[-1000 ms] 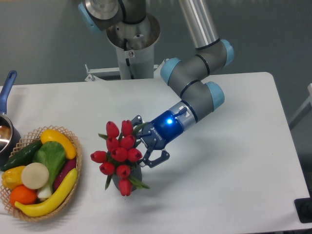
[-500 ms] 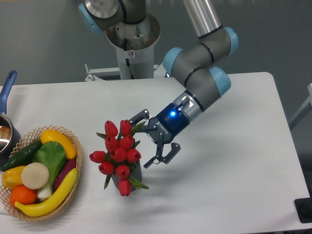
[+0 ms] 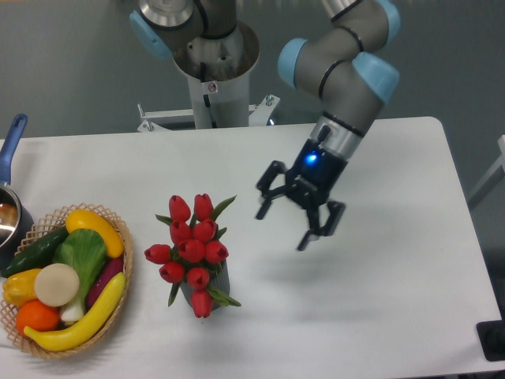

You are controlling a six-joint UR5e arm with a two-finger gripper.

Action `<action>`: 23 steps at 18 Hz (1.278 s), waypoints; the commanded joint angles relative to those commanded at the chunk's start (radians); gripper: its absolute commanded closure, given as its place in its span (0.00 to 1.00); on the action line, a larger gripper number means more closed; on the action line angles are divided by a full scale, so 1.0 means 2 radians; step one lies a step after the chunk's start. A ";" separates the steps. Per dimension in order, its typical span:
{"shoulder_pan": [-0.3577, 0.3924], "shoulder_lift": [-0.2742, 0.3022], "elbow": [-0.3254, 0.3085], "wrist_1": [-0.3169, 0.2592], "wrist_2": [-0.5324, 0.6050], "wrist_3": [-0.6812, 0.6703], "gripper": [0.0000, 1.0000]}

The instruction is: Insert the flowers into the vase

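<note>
We are seeing the red tulips (image 3: 192, 253) sitting in the dark ribbed vase (image 3: 218, 282) near the front of the white worktop (image 3: 394, 300) — the bunch is spreading wider than the vase mouth and hiding most of it. The end effector (image 3: 299, 215) is hanging in the air well to the right of the flowers, its fingers spread wide and gripping nothing. We are judging the insertion done — the stems look seated. The woven basket of fruit and vegetables (image 3: 118, 294) is sitting just left of the vase.
</note>
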 joint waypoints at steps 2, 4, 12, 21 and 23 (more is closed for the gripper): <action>0.026 0.015 0.009 -0.001 0.001 -0.005 0.00; 0.048 0.028 0.021 -0.003 0.009 -0.005 0.00; 0.074 0.072 0.049 -0.064 0.143 0.081 0.00; 0.128 0.100 0.046 -0.129 0.174 0.224 0.00; 0.128 0.101 0.045 -0.129 0.174 0.223 0.00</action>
